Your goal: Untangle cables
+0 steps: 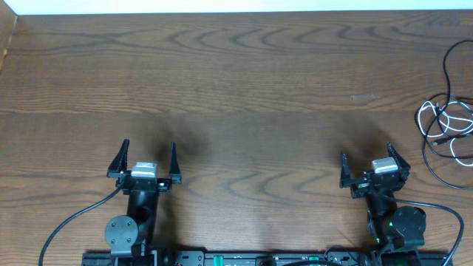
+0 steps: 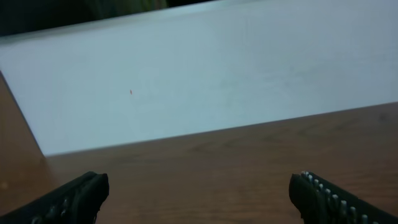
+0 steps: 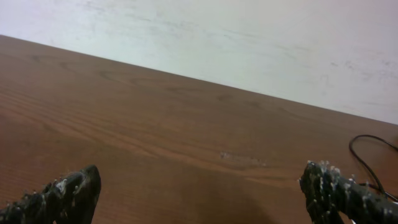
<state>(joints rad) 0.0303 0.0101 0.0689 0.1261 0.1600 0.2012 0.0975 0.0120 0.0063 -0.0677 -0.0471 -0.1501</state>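
Observation:
The cables lie tangled at the table's far right edge in the overhead view. A white cable (image 1: 446,122) is coiled in small loops, and a thin black cable (image 1: 446,74) runs through it and curves out above and below. One loop of the black cable (image 3: 364,155) shows at the right edge of the right wrist view. My right gripper (image 1: 366,151) (image 3: 202,174) is open and holds nothing, left of the cables and nearer the front edge. Far off at the front left, my left gripper (image 1: 148,145) (image 2: 199,182) is open too, with only bare wood between its fingers.
The brown wooden table (image 1: 236,89) ends at a white wall (image 2: 205,68) at the back. Thicker black arm wires (image 1: 74,218) curve from both grippers back to the front edge. A raised wooden side (image 1: 6,44) borders the table's left.

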